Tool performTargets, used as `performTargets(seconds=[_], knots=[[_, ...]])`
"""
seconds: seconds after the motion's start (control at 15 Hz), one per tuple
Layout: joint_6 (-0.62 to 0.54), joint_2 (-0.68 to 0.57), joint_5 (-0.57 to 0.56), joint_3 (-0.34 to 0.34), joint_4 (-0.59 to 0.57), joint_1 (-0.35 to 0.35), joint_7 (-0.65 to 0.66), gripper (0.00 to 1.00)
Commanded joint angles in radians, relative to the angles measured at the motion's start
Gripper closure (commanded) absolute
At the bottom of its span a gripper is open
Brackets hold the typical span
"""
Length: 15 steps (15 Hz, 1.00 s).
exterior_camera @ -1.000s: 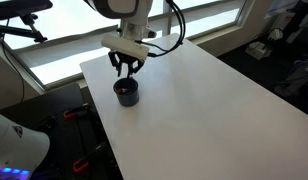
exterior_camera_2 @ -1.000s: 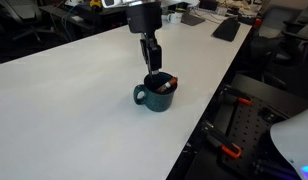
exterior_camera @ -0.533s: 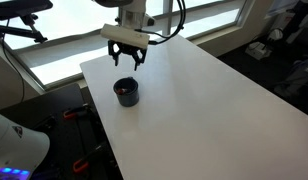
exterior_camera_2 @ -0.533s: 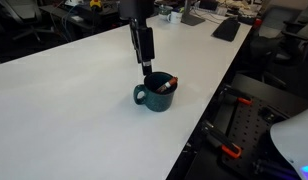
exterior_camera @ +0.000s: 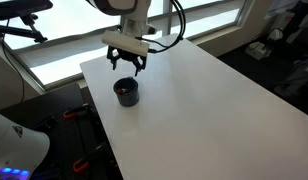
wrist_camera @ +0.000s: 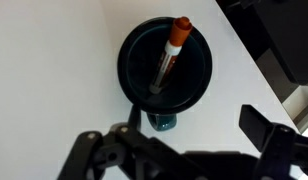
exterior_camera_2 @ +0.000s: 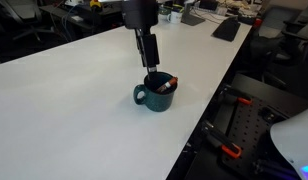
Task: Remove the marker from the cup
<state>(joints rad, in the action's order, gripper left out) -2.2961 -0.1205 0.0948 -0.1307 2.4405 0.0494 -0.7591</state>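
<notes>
Since half a second ago I have dropped back down a little. My claw (exterior_camera: 127, 68) now hangs just above the cup (exterior_camera: 126, 92), clear of its rim. My fingers (wrist_camera: 89, 150) are spread wide, holding and touching nothing. In the wrist view the cup stands upright straight below me, its handle (wrist_camera: 162, 122) on my near side. The marker (wrist_camera: 169, 55) lies inside, leaning, with its red-orange end against the far rim. Beyond spreads the white table (exterior_camera: 194, 100).
</notes>
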Motion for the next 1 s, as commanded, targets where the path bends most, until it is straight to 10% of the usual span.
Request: performTargets(seconds=[0.0,0.93], knots=[[0.001,-0.007,0.0,0.001,-0.002,0.0,0.0,0.0],[0.046,0.03,0.005,-0.006,-0.022,0.008,0.028,0.0]])
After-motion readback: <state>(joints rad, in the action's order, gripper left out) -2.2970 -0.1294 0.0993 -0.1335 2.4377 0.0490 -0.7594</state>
